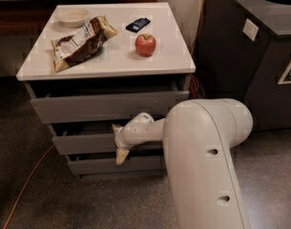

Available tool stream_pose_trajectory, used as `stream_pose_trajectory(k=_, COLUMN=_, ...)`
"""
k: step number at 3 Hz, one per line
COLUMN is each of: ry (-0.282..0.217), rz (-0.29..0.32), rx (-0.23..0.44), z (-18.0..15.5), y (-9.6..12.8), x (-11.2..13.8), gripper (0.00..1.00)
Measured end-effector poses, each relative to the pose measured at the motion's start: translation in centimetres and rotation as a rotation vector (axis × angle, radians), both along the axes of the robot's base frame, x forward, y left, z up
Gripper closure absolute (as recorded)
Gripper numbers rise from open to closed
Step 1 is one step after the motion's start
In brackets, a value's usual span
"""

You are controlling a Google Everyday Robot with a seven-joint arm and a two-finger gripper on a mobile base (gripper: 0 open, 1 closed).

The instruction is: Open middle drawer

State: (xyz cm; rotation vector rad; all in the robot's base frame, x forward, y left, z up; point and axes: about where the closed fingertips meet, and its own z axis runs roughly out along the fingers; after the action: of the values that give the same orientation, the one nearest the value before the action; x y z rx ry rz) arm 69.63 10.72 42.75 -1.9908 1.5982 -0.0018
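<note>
The white-topped cabinet has three grey drawers. The middle drawer has a flat front of medium height and stands a little out, with a dark gap above it. My gripper is at that front, right of its centre. One finger is at the top edge and the other finger hangs below the bottom edge, so they are spread apart. The inside of the drawer is hidden.
The top drawer juts out slightly; the slim bottom drawer is below. On the cabinet are a red apple, a chip bag, a white bowl and a dark packet. A dark bin stands right. An orange cable lies on the floor.
</note>
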Motion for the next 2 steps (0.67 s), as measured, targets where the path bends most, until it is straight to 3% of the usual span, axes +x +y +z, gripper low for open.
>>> stream_pose_trajectory(k=2, ry=0.023, rz=-0.031, rx=0.035, z=-0.74, y=-0.3, x=1.47, gripper=0.47)
